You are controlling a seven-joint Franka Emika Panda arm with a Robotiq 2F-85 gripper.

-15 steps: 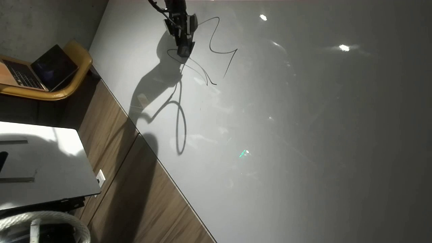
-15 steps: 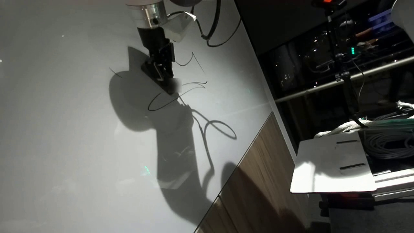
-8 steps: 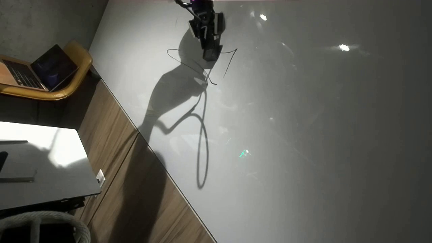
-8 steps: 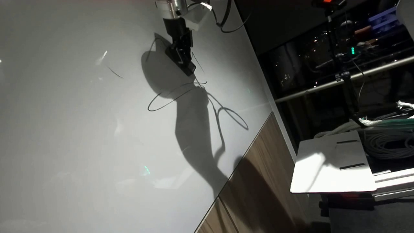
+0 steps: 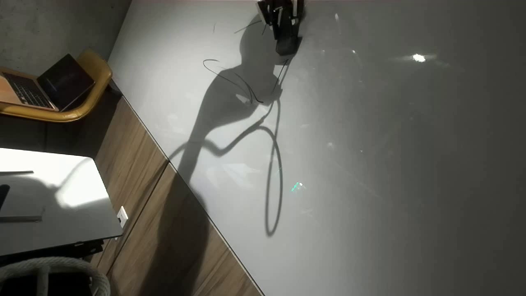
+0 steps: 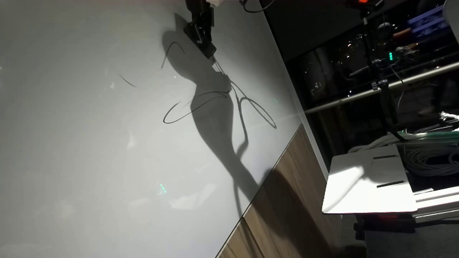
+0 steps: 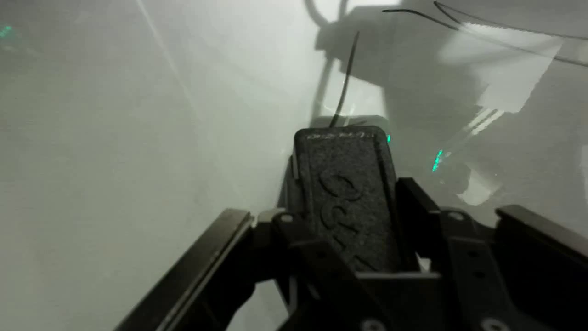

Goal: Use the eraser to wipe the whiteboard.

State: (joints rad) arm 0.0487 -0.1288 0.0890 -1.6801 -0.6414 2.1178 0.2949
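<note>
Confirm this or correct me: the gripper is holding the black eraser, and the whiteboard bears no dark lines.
The second half is wrong: the whiteboard does bear thin dark lines. Both exterior views and the wrist view show them. The rest stands: the gripper is holding the black eraser.

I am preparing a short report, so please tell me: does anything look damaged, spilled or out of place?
Nothing looks spilled or damaged. Only the scribble on the whiteboard looks odd: it lies in separate pieces, perhaps partly wiped by the eraser.
</note>
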